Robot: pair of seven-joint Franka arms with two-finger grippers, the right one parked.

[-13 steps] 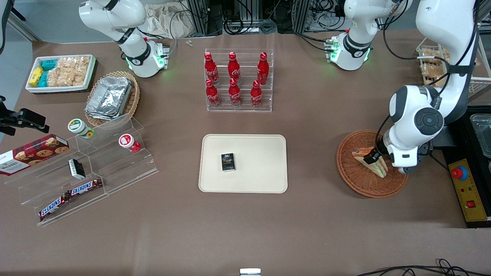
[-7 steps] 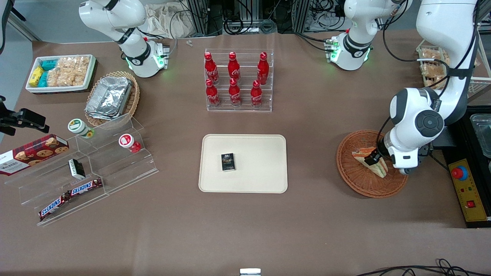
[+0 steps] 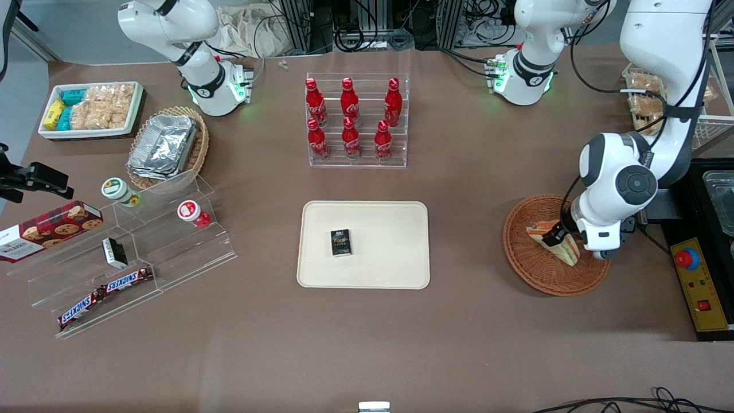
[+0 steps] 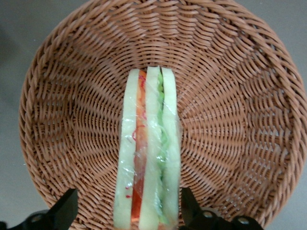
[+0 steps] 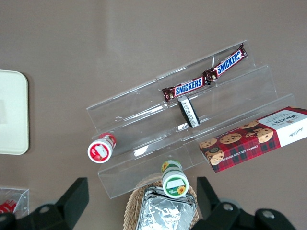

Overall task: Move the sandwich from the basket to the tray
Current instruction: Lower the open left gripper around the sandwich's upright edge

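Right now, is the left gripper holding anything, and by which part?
Not yet, it seems. The gripper is just above the basket, fingers open astride the sandwich, a visible gap at one bread face.

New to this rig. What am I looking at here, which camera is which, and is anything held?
Two white Franka arms at a brown table. The wide picture looks from the front; the other two come from cameras on each arm's wrist. The working arm's gripper is just above the round wicker basket, its fingers straddling the wrapped sandwich; one has a gap, so it is not yet gripped. At the table's middle lies a cream tray with a small dark box on it, and farther from the front camera a rack of red cola bottles.
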